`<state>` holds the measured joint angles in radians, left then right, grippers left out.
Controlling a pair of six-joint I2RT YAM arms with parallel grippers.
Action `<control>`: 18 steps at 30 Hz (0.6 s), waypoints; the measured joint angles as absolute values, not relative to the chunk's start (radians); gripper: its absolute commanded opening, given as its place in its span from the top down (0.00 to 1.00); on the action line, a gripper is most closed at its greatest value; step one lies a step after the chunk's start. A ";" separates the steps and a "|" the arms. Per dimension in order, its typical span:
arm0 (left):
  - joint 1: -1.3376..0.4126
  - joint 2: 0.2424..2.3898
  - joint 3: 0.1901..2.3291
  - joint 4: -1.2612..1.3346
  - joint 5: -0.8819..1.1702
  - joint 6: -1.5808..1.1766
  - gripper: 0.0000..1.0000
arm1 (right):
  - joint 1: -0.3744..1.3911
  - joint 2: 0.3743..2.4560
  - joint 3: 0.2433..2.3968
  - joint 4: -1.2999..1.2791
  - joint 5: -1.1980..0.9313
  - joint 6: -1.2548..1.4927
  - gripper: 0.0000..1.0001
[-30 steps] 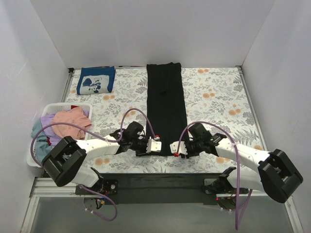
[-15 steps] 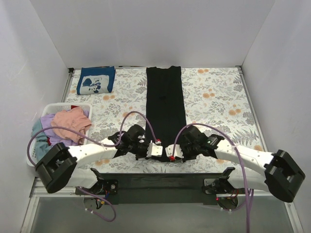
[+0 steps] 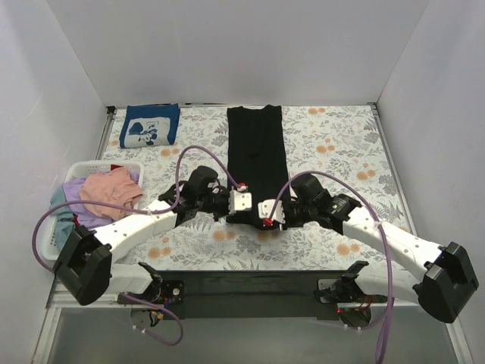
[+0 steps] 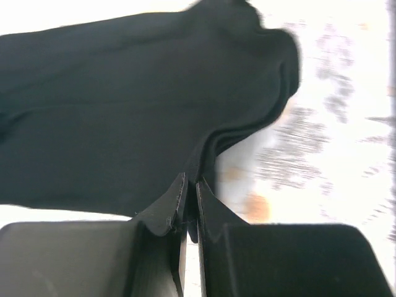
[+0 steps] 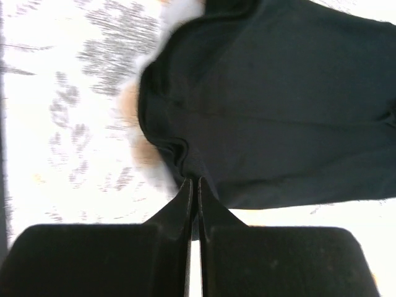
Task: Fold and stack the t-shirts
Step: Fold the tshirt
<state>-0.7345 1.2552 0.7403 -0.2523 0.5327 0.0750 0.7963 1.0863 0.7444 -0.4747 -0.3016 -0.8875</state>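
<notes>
Gripping the near end of the black t-shirt (image 3: 255, 152), both arms are working it as a pair. The left fingers (image 4: 178, 198) are clenched on a bunched edge of the dark cloth. The right fingers (image 5: 185, 198) are pinched tight on the same end at its other corner, so neither side is released.

The shirt itself lies as a long narrow strip down the middle of the desk (image 3: 341, 159), running from the far edge toward the arms. With the sides already tucked in, that looks like the lengthwise folding done. The near end sits between the two wrists, and the crosswise fold looks like the step in hand, with that end due to travel toward the far one.

Over in the far left corner, the navy t-shirt (image 3: 150, 125) rests as a neat folded square, white graphic up. That's one finished and the likely base of the stack.

Plenty remains, though. The white basket (image 3: 97, 164) at the left edge holds a crumpled heap, with a pink tee (image 3: 114, 189) on top, a lavender tee (image 3: 76, 189) beside it and a teal tee (image 3: 59, 203) below. None of these is folded.

By my count that's one done, one roughly halfway, three untouched, and no stacking yet.
</notes>
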 measured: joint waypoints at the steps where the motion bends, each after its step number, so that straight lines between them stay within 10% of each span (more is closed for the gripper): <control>1: -0.711 1.278 0.763 -0.243 0.536 0.083 1.00 | 0.779 1.105 0.753 -0.464 -0.305 -0.898 0.99; 18: -0.469 1.765 1.105 -0.049 0.590 0.207 1.00 | 0.470 1.599 1.126 -0.285 -0.402 -1.049 0.99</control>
